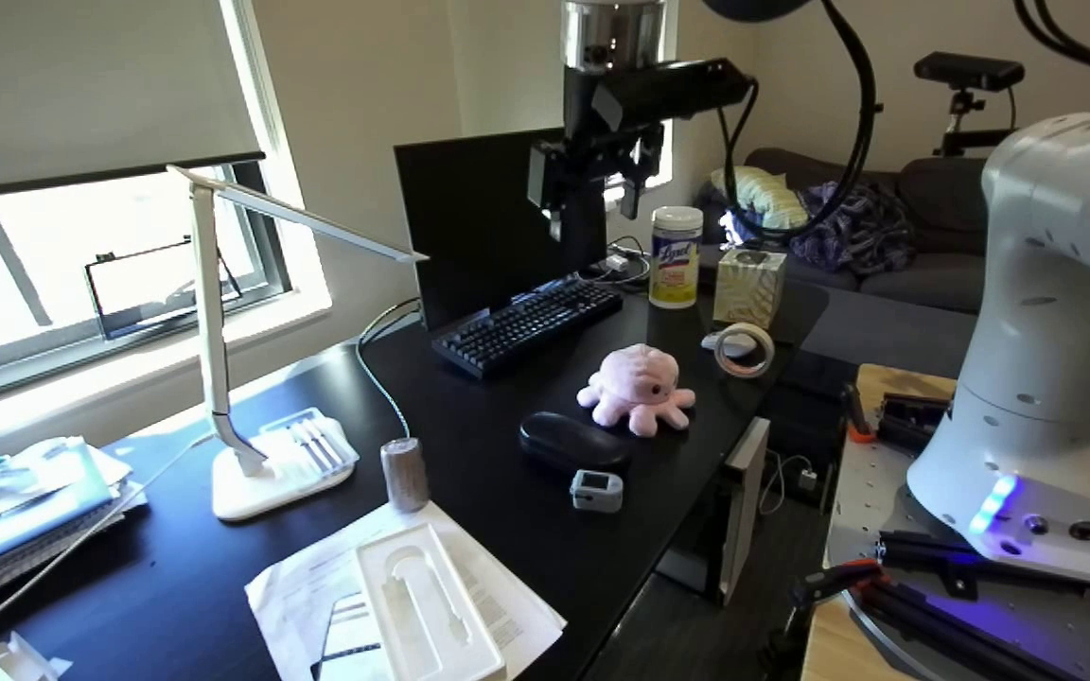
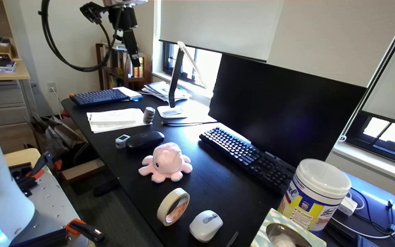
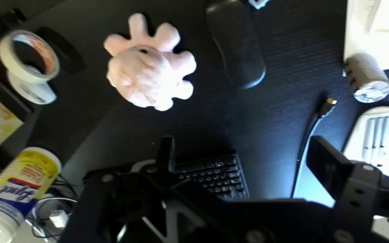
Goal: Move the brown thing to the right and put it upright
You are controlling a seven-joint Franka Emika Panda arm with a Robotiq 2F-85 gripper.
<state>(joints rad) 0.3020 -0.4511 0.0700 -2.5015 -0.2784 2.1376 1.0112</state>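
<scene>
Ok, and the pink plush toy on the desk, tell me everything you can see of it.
The pink plush toy is shaped like an octopus, soft-looking, with a rounded head and stubby legs splayed around it. A dark eye faces the robot's side of the black desk. It sits head-up between the black case and the tape roll, with a gap on either side. Only the desk seems to touch it; its underside is hidden.
</scene>
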